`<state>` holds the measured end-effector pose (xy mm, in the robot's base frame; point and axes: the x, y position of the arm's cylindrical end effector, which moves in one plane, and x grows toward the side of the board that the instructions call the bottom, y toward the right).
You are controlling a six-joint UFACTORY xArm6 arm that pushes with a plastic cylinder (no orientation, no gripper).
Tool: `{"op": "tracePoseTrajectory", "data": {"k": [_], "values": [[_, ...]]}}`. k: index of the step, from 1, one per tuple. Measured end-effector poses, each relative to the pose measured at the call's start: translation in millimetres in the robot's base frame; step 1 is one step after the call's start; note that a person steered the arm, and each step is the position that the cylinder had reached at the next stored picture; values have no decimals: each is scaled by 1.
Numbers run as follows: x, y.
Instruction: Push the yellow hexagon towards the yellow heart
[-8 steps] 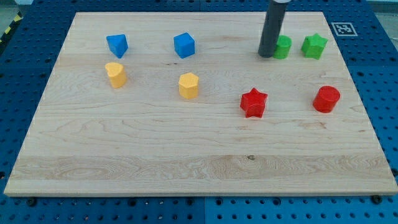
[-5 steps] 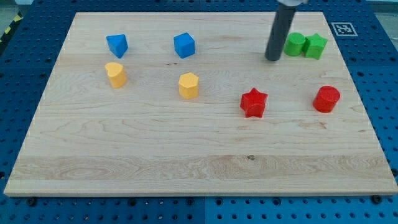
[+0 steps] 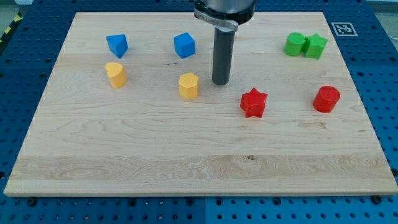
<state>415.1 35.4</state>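
Note:
The yellow hexagon (image 3: 189,85) sits left of the board's centre. The yellow heart (image 3: 115,74) lies further to the view's left, a little higher. My tip (image 3: 220,83) stands on the board just right of the yellow hexagon, with a small gap between them. The rod rises straight up to the view's top edge.
A blue block (image 3: 117,45) and a blue cube (image 3: 184,45) lie above the yellow blocks. A red star (image 3: 254,102) and a red cylinder-like block (image 3: 326,99) lie at the right. A green block (image 3: 295,44) touches a green star (image 3: 315,45) at top right.
My tip has moved left and down the view from beside the green blocks to just right of the yellow hexagon. Before that it nudged the green block right against the green star.

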Motion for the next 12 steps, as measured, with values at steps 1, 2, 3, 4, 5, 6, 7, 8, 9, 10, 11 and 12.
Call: {"op": "tracePoseTrajectory", "data": {"k": [1,2,3,4,5,6,7,8,9,10,11,12], "values": [[22,-17],[31,-74],[31,-131],[34,-120],[31,-93],[14,-82],[0,-90],[0,-123],[-1,-129],[-1,-129],[-13,-121],[-65,-108]]}}
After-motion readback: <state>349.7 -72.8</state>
